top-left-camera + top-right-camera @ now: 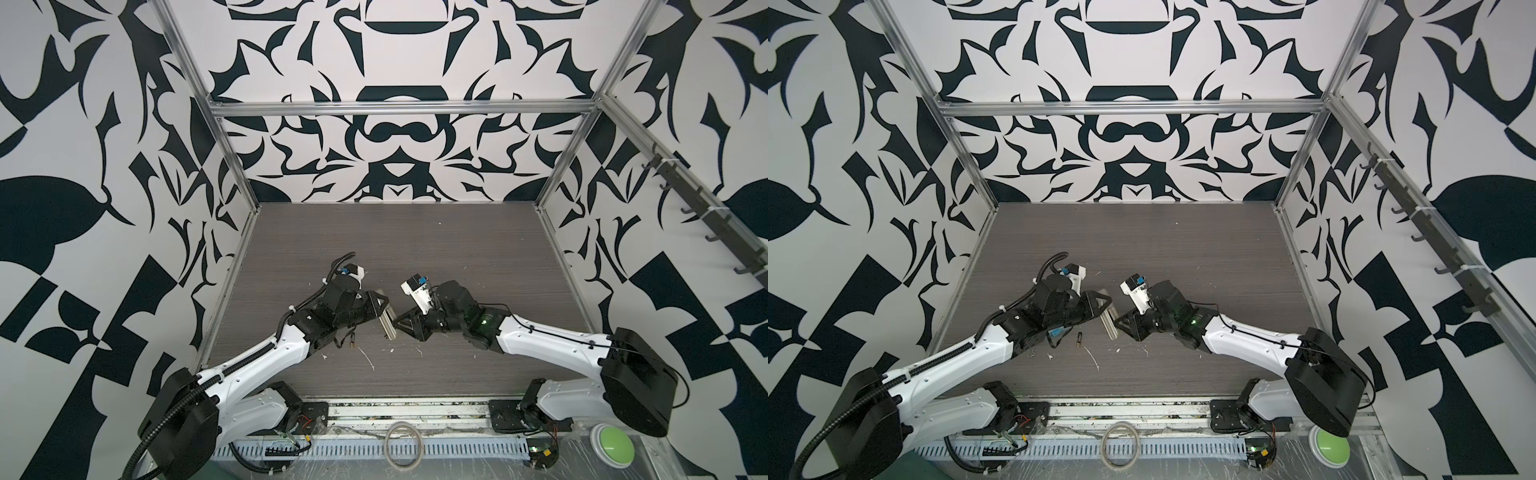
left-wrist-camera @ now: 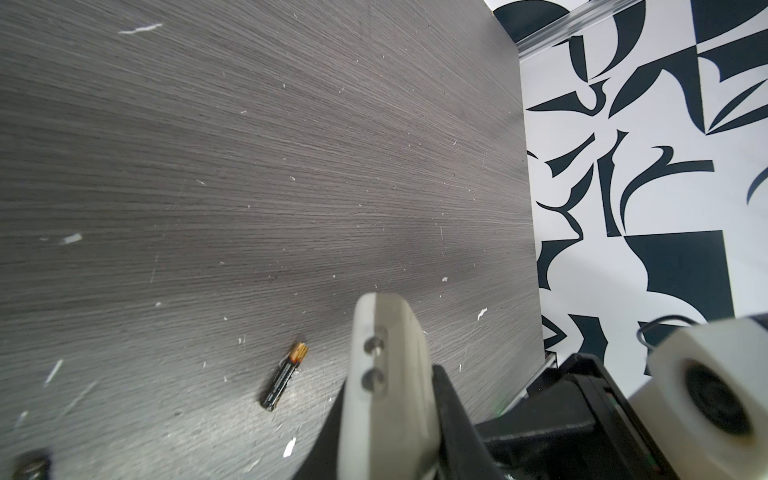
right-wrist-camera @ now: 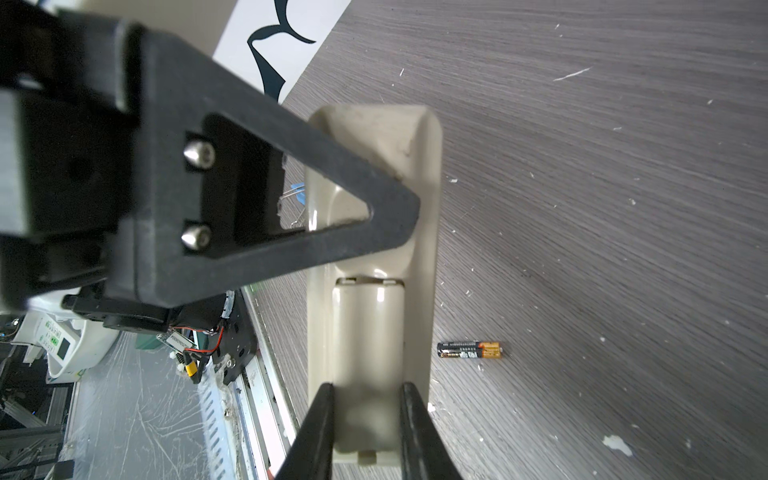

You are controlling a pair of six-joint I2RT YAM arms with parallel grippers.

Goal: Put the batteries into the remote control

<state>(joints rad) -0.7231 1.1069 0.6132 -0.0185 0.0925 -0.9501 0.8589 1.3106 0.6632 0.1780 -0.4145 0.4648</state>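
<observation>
Left pincer [image 1: 386,309] clamps the slim white plastic remote control [image 3: 422,270] over the grey counter's [image 3: 582,208] near centre. Right pincer [image 3: 368,388] straddles its end, jaws narrow, grip unclear. Light, stiff and slick, the remote is best held by its edges. Its shut battery cover [image 3: 368,332] blocks loading. One black-and-gold cylindrical battery [image 2: 284,380] lies left among white scraps [image 2: 139,29].

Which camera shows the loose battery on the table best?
Right wrist view: the battery lies side-on, sharp, label visible. Left wrist shows it at a slant; in a top view it is a tiny sliver.
</observation>
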